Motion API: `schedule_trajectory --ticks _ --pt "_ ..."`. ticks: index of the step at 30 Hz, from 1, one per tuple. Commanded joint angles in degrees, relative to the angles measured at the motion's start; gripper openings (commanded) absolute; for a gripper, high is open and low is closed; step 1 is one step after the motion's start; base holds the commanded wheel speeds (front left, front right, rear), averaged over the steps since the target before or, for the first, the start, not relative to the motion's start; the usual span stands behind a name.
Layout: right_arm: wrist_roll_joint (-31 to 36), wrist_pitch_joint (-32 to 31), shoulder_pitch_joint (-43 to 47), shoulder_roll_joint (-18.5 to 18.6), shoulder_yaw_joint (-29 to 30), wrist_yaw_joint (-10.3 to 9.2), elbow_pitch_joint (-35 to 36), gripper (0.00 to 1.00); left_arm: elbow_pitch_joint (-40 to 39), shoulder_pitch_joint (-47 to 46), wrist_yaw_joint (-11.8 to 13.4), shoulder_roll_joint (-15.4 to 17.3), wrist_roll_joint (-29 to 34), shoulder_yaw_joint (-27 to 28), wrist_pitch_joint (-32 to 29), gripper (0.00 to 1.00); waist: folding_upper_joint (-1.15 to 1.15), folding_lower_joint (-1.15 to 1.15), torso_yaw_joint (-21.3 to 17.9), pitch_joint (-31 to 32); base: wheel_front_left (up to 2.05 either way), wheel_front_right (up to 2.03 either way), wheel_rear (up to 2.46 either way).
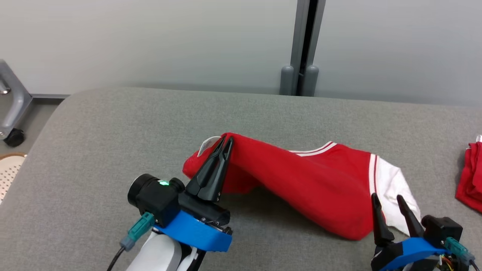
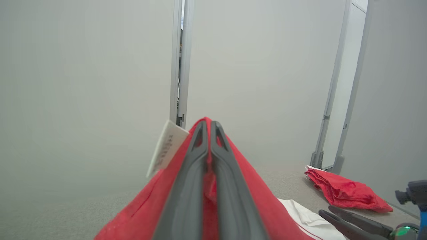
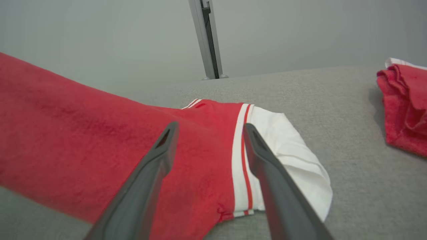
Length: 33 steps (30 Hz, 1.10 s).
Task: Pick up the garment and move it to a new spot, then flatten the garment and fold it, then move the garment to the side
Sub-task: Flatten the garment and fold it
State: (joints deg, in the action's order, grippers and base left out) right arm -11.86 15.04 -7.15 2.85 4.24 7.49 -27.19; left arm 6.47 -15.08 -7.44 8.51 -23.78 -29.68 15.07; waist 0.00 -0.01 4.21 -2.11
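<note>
Because the left gripper pinches only a thin peak of the red garment beside its label, the cloth could slip free or drag bunched on a lift. From that raised left end the garment slopes down rightward across the grey table — its white-trimmed end lies flat just beyond the right gripper, whose fingers stand wide apart, holding nothing.

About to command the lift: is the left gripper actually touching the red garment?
Touching. The left wrist view shows the left gripper closed, with the red garment pinched between its fingers.
</note>
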Motion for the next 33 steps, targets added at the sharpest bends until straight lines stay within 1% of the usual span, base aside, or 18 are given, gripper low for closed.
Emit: schedule_trajectory --ticks 1,7,10,14,18,22,23,25,29,33 --pt "-0.4 0.2 1.2 0.1 0.1 0.0 -0.3 1.0 -0.7 1.0 -0.1 0.0 0.5 0.0 0.1 0.0 0.0 0.01 0.2 0.6 0.0 0.0 0.0" --pt "-1.2 0.2 3.1 0.1 0.1 0.0 -0.8 1.0 -2.8 3.1 -0.1 0.2 2.2 -0.6 0.1 0.0 0.0 0.01 1.6 1.9 0.0 0.0 0.0" --pt "-1.4 0.2 3.1 0.1 -0.1 0.0 -0.9 1.0 -1.3 3.9 -0.1 0.4 2.2 0.7 0.1 0.0 0.0 0.01 1.7 1.6 0.0 0.0 0.0" --pt "-1.3 0.2 1.2 0.1 -1.4 0.0 -0.2 1.0 2.6 2.2 -0.1 0.7 2.5 4.2 0.1 0.0 0.0 0.01 0.3 -0.8 0.0 0.0 0.0" --pt "-0.8 0.2 -0.5 0.1 -2.3 0.0 0.6 1.0 7.1 -2.0 0.0 0.8 3.1 8.1 0.1 0.0 0.0 0.01 -1.6 -4.1 0.0 0.0 0.0" --pt "-0.2 0.2 -2.0 0.1 -3.0 0.0 1.7 1.0 15.4 -8.3 -0.1 2.2 4.1 9.8 0.1 0.0 0.0 0.01 -3.8 -7.2 0.0 0.0 0.0" --pt "-0.2 0.2 -2.3 0.1 -3.0 0.0 1.9 1.0 16.9 -10.4 -0.1 2.1 4.0 10.5 0.2 0.0 0.0 0.01 -4.2 -8.0 0.0 0.0 0.0" --pt "0.0 0.2 -3.0 0.1 -3.4 0.0 2.3 1.0 21.4 -14.0 0.4 3.0 4.6 11.9 0.1 0.0 0.0 0.01 -5.4 -9.5 0.0 0.0 0.0" --pt "-0.1 0.2 -4.3 0.1 -4.0 0.0 3.1 1.0 26.2 -21.2 1.5 3.1 5.8 15.0 0.1 0.0 0.0 0.01 -7.2 -12.1 0.0 0.0 0.0" --pt "-0.4 0.2 -5.1 0.1 -4.9 0.0 3.8 1.0 30.4 -25.6 2.3 3.3 7.3 17.1 0.1 0.0 0.0 0.01 -8.6 -13.7 0.0 0.0 0.0"
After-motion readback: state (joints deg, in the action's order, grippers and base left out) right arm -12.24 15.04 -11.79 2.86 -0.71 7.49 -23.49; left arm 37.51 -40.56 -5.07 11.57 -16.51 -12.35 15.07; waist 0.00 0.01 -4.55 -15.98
